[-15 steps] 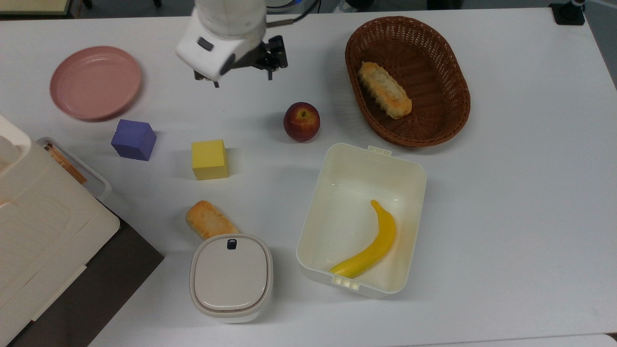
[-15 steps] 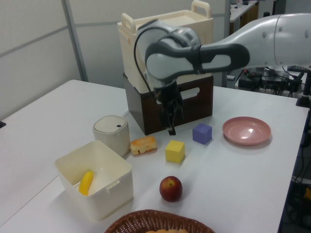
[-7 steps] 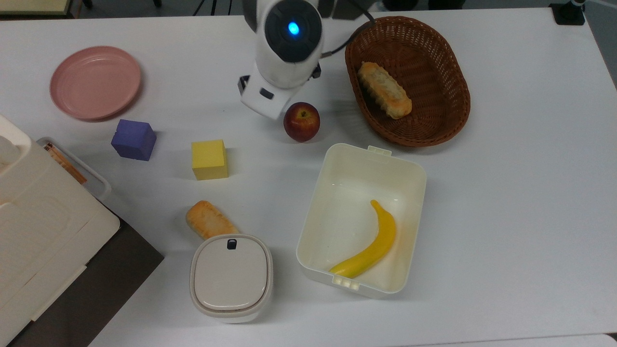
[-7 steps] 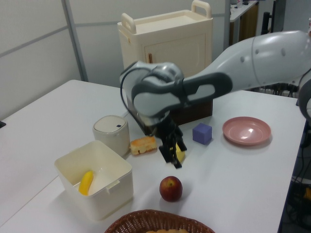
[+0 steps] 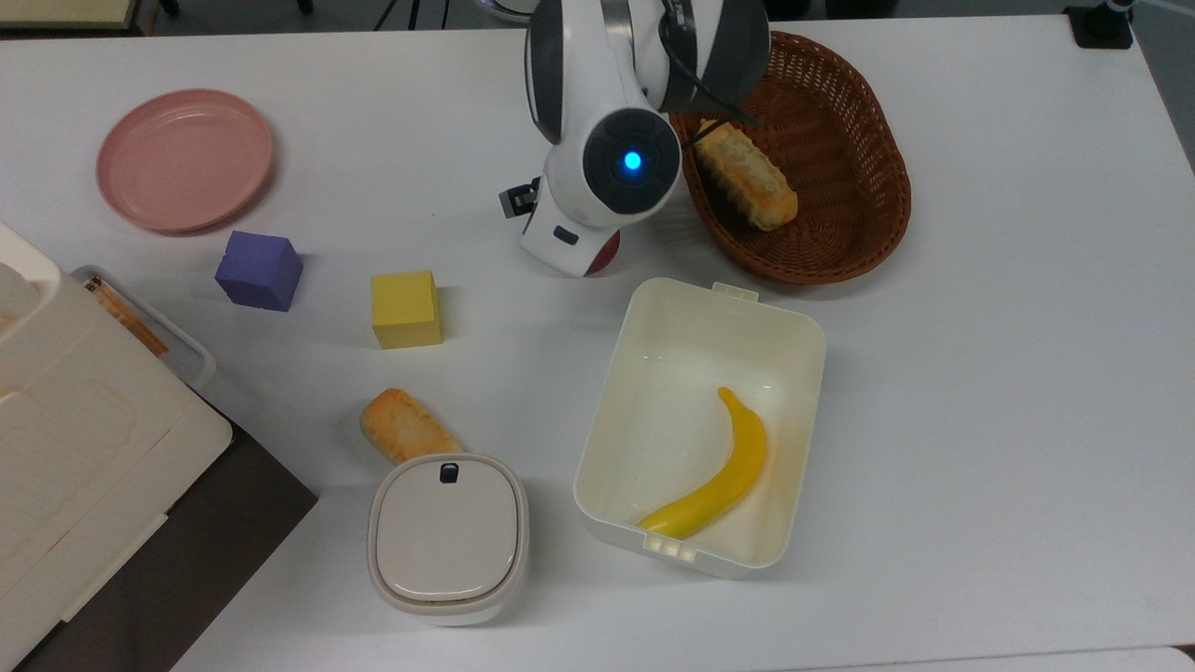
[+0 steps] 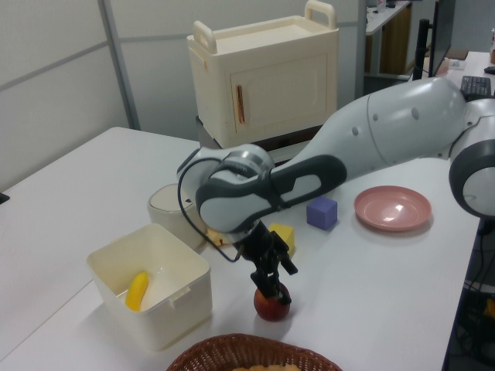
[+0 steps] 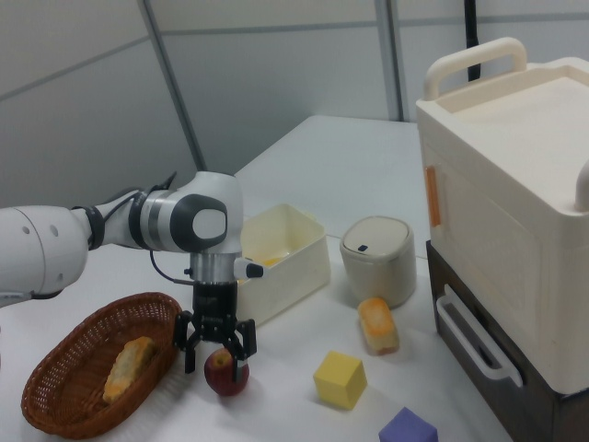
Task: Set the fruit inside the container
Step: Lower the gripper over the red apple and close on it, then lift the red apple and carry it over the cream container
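I have the end effector [image 7: 215,353] down over the apple [image 7: 221,372] on the white worktop [image 5: 980,373], its two fingers spread wide but not yet straddling the fruit on either side; from the right view I cannot tell whether the pads touch the skin. In the top view the arm's wrist, with a blue light glowing on it, covers nearly all of the apple [image 5: 605,258], leaving a red sliver at its lower edge. In the left view the apple [image 6: 272,304] sits on the worktop under the dark fingers. The cream container [image 5: 702,425] lies near the apple, toward the top view's bottom right, open, with a yellow banana [image 5: 716,474] lying inside. The wicker basket [image 5: 845,224] holds a bread roll [image 5: 747,177] just beyond the arm. A yellow cube [image 5: 405,309], a purple cube [image 5: 259,270] and a pink plate [image 5: 185,159] stand toward the top view's left, and a second roll [image 5: 403,426] touches a grey-lidded box [image 5: 447,539]. I can read no lettering or brand on anything; the lidded box carries a small dark mark on its top
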Controlling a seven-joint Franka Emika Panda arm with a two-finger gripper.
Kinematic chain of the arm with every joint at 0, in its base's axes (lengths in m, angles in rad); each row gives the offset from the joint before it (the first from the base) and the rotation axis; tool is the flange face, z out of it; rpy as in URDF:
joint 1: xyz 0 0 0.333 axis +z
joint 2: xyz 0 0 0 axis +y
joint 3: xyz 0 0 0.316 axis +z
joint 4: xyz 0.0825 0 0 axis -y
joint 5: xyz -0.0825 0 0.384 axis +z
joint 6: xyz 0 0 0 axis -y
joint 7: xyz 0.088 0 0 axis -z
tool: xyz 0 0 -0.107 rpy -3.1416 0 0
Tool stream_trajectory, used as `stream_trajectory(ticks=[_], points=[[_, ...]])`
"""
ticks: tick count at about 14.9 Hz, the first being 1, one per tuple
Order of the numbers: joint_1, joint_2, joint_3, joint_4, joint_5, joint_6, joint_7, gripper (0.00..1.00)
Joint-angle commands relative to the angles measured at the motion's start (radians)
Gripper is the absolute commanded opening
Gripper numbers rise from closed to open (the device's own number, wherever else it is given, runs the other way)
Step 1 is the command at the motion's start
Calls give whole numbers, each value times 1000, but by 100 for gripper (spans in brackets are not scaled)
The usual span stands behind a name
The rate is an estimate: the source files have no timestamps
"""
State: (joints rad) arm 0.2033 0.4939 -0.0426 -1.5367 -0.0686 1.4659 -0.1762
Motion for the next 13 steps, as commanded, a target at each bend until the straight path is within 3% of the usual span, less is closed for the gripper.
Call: stream_trajectory(ticks=[1,5,9,10,11,13], points=[[21,9,-7,-5,-23,13,30,100],[28,23,-7,-8,-25,128,99,100],[30,29,-7,-7,-25,145,123,97],[30,29,-7,-7,-25,145,124,81],[30,28,-7,-7,-25,143,124,56],[25,22,-7,0,-23,136,123,16]])
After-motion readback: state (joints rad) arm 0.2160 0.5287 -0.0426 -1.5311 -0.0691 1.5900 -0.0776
